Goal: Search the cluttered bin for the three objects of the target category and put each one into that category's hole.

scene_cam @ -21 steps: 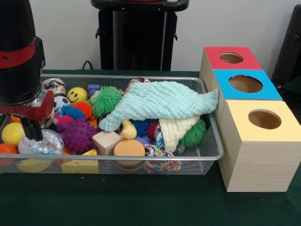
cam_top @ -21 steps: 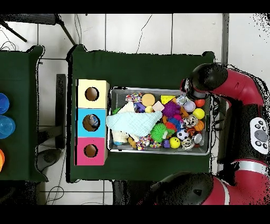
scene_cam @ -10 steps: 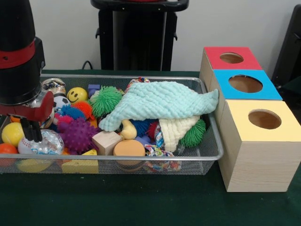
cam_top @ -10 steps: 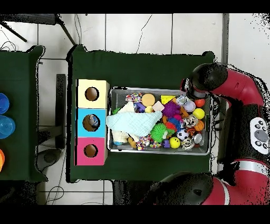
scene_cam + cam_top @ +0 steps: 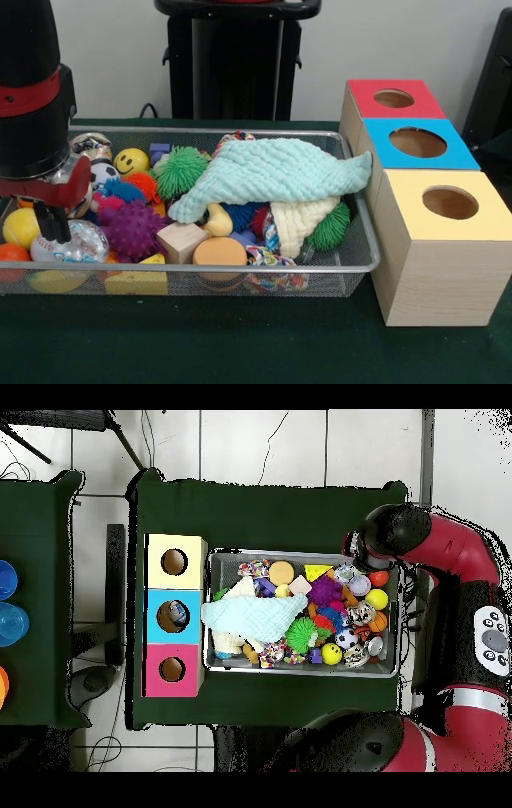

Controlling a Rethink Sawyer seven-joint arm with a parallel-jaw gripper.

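Wire-mesh bin (image 5: 352, 264) unchanged this past second. My gripper (image 5: 52, 224) still hovers above its foil-wrapped ball (image 5: 80, 242), fingers close together, holding nothing; no pick begun.

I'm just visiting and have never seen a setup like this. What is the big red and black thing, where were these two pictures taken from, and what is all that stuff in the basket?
The red and black thing is a robot arm. One picture is taken from across the table, the other from straight above. At the arm's end is its gripper, two dark fingers that hang over one end of a wire bin. They seem to hold nothing, though I cannot tell for sure whether they are open or shut.

The bin is full of toys: a purple spiky ball, a green spiky ball, a yellow smiley ball, a wooden block and more, partly covered by a mint cloth.

Beside the bin stand three wooden boxes, each with a round hole on top: red, blue and yellow. The robot is meant to drop chosen toys into one hole.
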